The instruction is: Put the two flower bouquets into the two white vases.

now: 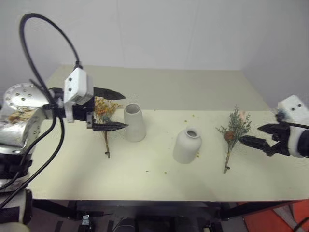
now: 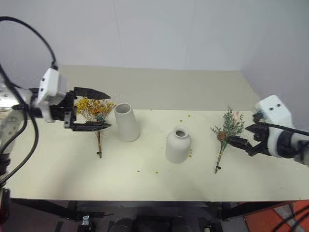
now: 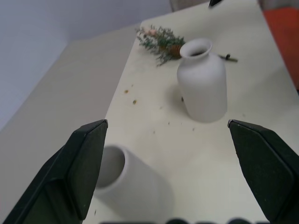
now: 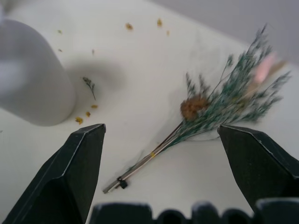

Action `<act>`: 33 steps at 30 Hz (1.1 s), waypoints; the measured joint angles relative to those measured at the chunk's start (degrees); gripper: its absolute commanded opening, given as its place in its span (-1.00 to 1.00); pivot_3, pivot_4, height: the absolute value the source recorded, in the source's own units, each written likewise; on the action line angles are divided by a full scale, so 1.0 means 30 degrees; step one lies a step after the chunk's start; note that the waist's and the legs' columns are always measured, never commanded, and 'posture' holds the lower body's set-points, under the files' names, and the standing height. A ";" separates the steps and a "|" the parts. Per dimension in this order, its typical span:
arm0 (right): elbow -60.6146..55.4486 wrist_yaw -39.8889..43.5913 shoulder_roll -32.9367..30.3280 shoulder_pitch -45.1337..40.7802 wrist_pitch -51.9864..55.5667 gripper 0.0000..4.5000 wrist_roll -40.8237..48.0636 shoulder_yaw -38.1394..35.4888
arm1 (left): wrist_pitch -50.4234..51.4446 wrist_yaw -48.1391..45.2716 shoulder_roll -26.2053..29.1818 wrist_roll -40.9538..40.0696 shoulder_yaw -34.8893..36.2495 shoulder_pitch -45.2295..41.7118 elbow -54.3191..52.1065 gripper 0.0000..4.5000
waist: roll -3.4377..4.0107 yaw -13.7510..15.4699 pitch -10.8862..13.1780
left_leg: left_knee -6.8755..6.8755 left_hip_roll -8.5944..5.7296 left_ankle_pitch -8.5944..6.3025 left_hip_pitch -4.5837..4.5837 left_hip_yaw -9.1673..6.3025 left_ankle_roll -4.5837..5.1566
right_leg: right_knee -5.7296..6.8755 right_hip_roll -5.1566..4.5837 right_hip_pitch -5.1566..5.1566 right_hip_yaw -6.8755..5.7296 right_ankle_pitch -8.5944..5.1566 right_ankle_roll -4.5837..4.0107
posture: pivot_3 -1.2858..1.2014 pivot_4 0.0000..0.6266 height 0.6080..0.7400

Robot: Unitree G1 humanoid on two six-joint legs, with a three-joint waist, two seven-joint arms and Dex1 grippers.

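On table [image 1: 159, 92]: both bunches [image 1: 105, 112] [image 1: 232, 131] flat, vases [image 1: 134, 123] [image 1: 187, 145] empty; left claw [image 1: 112, 110], right claw [image 1: 255, 137] wide open, holding nothing, green bunch at three o'clock

On the worktop [image 1: 159, 193] a bare strip runs along the near edge, wide enough for a gripper to pass. The tall tapered vase [image 1: 134, 123] stands just beside the yellow-orange bouquet [image 1: 104, 121], crowding that side. The squat vase [image 1: 187, 145] stands apart from it, with open surface between. More clear surface separates the squat vase from the grey-green bouquet [image 1: 232, 134]. The worktop behind both vases is free.
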 measured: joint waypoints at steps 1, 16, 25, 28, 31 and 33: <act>0.0122 -0.0486 0.0523 -0.0421 0.0586 1.00 -0.0108 0.0619 | -0.0026 -0.0122 -0.0490 0.0002 -0.0348 -0.0491 0.0135 0.99 | 0.0001 -0.0002 0.0001 | 0.0007 -0.0010 0.0000 -0.0024 -0.0001 0.0002 | -0.0001 -0.0007 -0.0019 0.0005 0.0006 0.0008 | 0.03 -0.52 1.00; 0.5753 -0.7142 0.6186 -0.3069 0.2050 1.00 -0.3488 0.2361 | -0.3493 -0.4041 -0.6196 0.1914 -0.3609 -0.5832 0.6790 0.99 | 0.0011 -0.0247 0.0005 | 0.0047 -0.0018 -0.0015 -0.0045 0.0006 0.0036 | 0.0024 0.0001 -0.0044 0.0034 0.0070 -0.0053 | 0.03 -0.52 1.00; 0.7768 -0.7395 0.6714 -0.5075 0.2049 1.00 -0.4022 0.2438 | -0.4406 -0.5207 -0.7633 0.2972 -0.4259 -0.6265 0.7877 0.99 | 0.0013 -0.0234 0.0006 | 0.0046 -0.0021 -0.0019 -0.0057 0.0001 0.0046 | 0.0021 -0.0002 -0.0045 0.0034 0.0071 -0.0051 | 0.03 -0.52 1.00; 0.8611 -0.7222 0.7069 -0.5261 0.2048 1.00 -0.4321 0.2882 | -0.4416 -0.5312 -0.7746 0.3085 -0.4299 -0.6263 0.7844 0.99 | 0.0013 -0.0263 0.0006 | 0.0046 -0.0016 -0.0019 -0.0047 -0.0001 0.0046 | 0.0032 0.0005 -0.0045 0.0034 0.0071 -0.0051 | 0.03 -0.52 1.00; 0.9936 -0.7107 0.7600 -0.5314 0.1823 1.00 -0.4588 0.2947 | -0.4375 -0.5314 -0.7767 0.3137 -0.4281 -0.6260 0.7761 0.99 | 0.0014 -0.0269 0.0006 | 0.0046 -0.0016 -0.0018 -0.0042 -0.0002 0.0048 | 0.0039 0.0006 -0.0046 0.0035 0.0070 -0.0049 | 0.03 -0.52 1.00; 1.0950 -0.7046 0.7707 -0.5392 0.1418 1.00 -0.4849 0.3065 | -0.4354 -0.5260 -0.7768 0.3140 -0.4274 -0.6257 0.7739 0.99 | 0.0019 -0.0263 0.0009 | 0.0048 -0.0019 -0.0018 -0.0045 0.0000 0.0048 | 0.0038 0.0003 -0.0047 0.0036 0.0071 -0.0050 | 0.03 -0.52 1.00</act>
